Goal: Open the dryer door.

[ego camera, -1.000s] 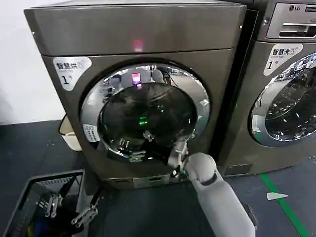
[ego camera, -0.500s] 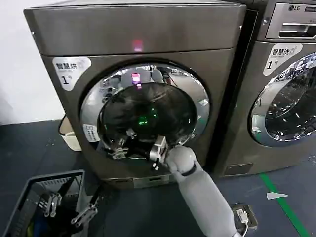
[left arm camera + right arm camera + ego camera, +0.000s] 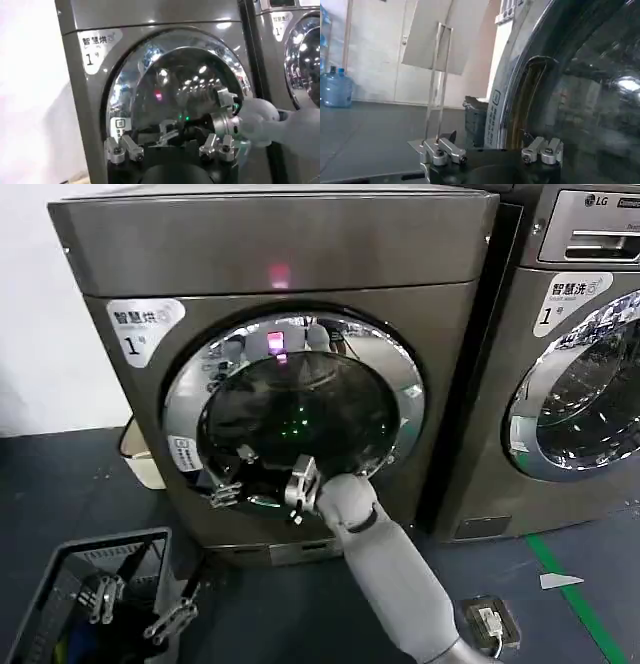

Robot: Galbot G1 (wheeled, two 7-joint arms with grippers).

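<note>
1. The dryer door (image 3: 295,409) sits in the middle of the head view, a round chrome-rimmed door with a dark glass bowl, set in the front of the dark bronze-grey machine (image 3: 270,244); from the head view it looks flush against the machine front
2. The right gripper (image 3: 232,476) is at the lower left of the door's glass, in the lower centre of the head view, with the grey right arm (image 3: 385,569) rising to it from the bottom right of the frame
3. Its fingers (image 3: 222,492) stand apart, spread over the lower chrome rim, and nothing is seen held between them
4. In the right wrist view the right gripper (image 3: 492,150) lies along the bottom edge, jaws apart, with the door's chrome rim (image 3: 512,90) and dark glass filling the right half of the frame
5. The left gripper (image 3: 140,609) hangs at the lower left of the head view, over a dark basket (image 3: 60,569) on the floor, fingers spread and empty
6. In the left wrist view the left gripper (image 3: 170,149) shows at the bottom centre, jaws apart, looking at the door (image 3: 175,95) from well apart
7. The lighter LG machine (image 3: 580,354) stands at the right edge of the head view
</note>
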